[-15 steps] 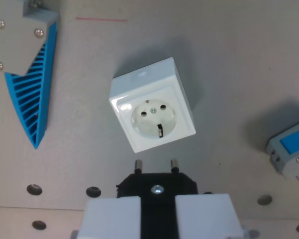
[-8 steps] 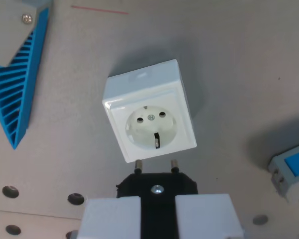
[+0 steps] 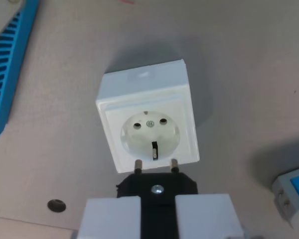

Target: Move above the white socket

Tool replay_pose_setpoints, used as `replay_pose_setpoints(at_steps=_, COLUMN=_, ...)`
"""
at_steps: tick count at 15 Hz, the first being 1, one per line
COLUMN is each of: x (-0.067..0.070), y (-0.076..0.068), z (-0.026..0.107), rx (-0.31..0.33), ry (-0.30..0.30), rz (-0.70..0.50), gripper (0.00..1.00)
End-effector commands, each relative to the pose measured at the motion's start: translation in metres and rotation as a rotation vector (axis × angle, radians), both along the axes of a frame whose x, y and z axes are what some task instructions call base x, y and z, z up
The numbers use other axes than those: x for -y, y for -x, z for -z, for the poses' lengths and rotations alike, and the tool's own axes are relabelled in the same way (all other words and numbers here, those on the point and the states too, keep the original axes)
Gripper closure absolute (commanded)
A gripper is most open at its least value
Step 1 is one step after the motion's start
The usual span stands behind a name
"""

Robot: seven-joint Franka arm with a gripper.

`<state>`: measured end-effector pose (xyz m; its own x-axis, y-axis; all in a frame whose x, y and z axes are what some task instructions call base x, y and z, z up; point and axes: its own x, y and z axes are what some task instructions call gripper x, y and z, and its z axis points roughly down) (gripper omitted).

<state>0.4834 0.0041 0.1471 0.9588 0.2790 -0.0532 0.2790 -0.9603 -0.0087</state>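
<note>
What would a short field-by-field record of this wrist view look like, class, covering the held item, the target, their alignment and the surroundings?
held item: black plug with two pins pointing at the socket
end effector: shut on the plug
target: white socket, face up, slightly rotated
alignment: pin tips overlap the socket's lower edge, short of its holes
the wrist view's left: blue ribbed part
the wrist view's right: grey and blue block
surface: grey board
</note>
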Motion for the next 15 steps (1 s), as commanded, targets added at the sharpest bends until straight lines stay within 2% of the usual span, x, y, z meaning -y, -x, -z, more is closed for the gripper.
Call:
replay_pose_setpoints(at_steps=1, x=0.004, y=0.007, z=0.011, rx=0.104, ry=-0.005, rz=-0.127, gripper=1.00)
replay_pose_setpoints(at_steps=9, x=0.004, y=0.014, z=0.028, rx=0.109, ry=-0.002, rz=-0.139, gripper=1.00)
replay_pose_setpoints(at_steps=15, x=0.004, y=0.018, z=0.034, rx=0.114, ry=-0.001, rz=-0.127, gripper=1.00)
